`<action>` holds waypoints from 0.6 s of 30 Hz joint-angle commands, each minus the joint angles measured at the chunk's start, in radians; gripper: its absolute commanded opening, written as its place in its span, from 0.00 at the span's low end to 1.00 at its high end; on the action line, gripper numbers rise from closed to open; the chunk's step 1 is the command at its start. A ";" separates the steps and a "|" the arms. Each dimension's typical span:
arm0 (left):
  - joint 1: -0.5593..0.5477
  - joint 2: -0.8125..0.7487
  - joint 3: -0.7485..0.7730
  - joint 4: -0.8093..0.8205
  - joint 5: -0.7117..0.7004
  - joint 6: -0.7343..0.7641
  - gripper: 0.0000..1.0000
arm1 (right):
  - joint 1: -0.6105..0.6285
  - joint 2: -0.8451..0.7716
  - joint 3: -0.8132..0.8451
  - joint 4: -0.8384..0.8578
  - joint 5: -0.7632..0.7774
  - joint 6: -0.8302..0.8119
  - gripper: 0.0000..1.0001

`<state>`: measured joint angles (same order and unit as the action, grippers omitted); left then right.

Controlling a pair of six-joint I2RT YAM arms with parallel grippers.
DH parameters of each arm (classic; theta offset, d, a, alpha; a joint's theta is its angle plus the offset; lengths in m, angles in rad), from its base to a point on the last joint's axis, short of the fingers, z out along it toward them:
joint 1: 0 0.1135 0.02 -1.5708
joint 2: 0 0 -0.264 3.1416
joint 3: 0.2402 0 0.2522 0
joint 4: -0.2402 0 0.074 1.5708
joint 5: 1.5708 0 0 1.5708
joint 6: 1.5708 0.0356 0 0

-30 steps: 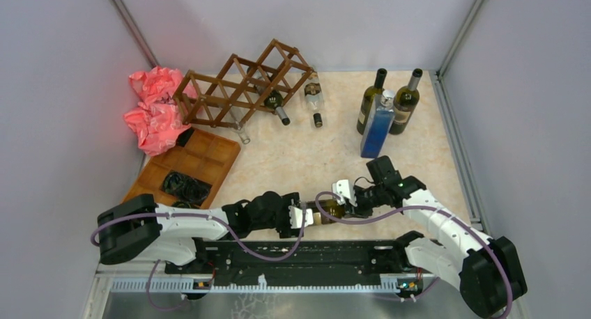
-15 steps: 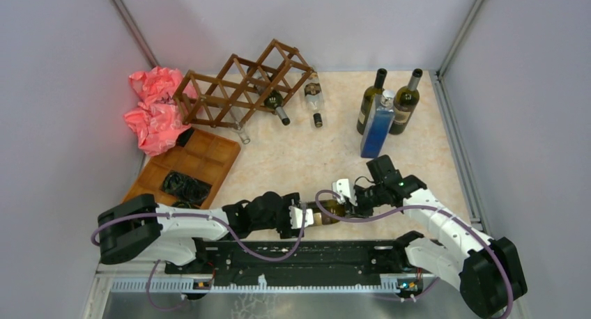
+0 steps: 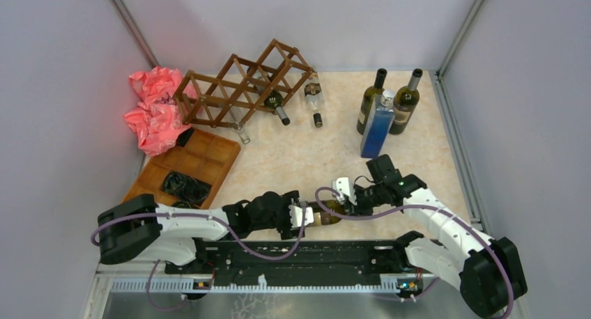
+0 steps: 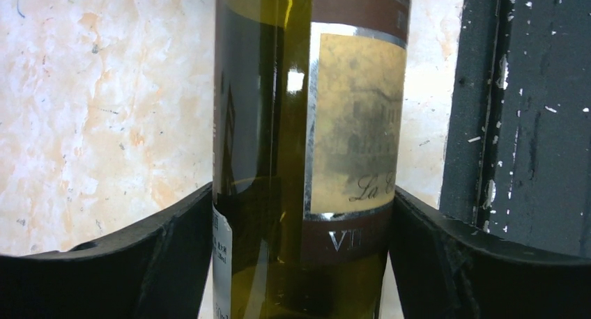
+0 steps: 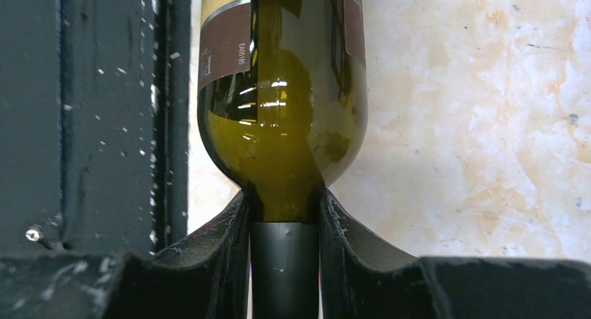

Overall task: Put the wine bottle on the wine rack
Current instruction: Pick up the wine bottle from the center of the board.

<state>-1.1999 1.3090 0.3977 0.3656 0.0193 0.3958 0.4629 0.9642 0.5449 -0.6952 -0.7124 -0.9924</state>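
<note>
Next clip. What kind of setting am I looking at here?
Most likely a robot test cell, not a home: plain grey partition walls box in a marble-patterned table, two arms are bolted at its near edge, and the wine rack and standing bottles look like staged props.

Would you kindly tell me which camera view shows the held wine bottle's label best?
Left wrist: the label is close and large, lettering partly readable. Right wrist shows only its edges above the shoulder; top external shows the wine bottle too small to read.
</note>
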 commanded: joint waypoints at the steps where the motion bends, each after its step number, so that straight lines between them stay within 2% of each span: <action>1: 0.003 -0.036 -0.001 0.086 -0.063 -0.046 0.93 | 0.029 -0.015 0.056 0.013 -0.119 0.055 0.00; 3: 0.003 -0.049 -0.006 0.086 -0.069 -0.050 0.98 | 0.029 -0.015 0.058 0.016 -0.117 0.061 0.00; 10: 0.003 -0.130 -0.010 0.047 -0.059 -0.068 0.99 | 0.011 -0.029 0.070 0.005 -0.124 0.075 0.00; 18: 0.003 -0.381 0.012 -0.062 -0.025 -0.144 0.99 | -0.053 -0.065 0.094 -0.025 -0.183 0.084 0.00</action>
<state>-1.1995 1.0496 0.3824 0.3260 -0.0124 0.3115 0.4343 0.9390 0.5652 -0.7223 -0.7620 -0.9176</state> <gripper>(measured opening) 0.987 0.318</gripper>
